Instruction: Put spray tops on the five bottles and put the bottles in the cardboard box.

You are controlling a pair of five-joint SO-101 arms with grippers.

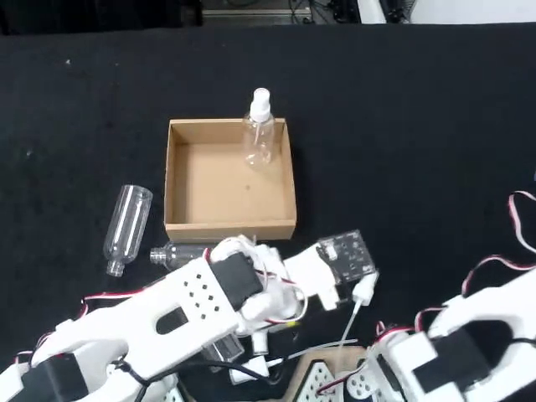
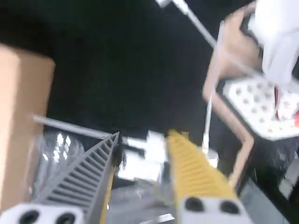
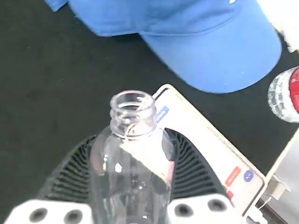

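Capless bottle (image 3: 133,163) between right jaws

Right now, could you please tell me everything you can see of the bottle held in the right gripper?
The bottle is clear, thin-looking plastic and seems empty. It has a round body, sloping shoulders and a short threaded neck with an open, uncapped mouth. The right gripper holds it, with dark ribbed fingers pressing on its body from both sides and the neck pointing away from the wrist.
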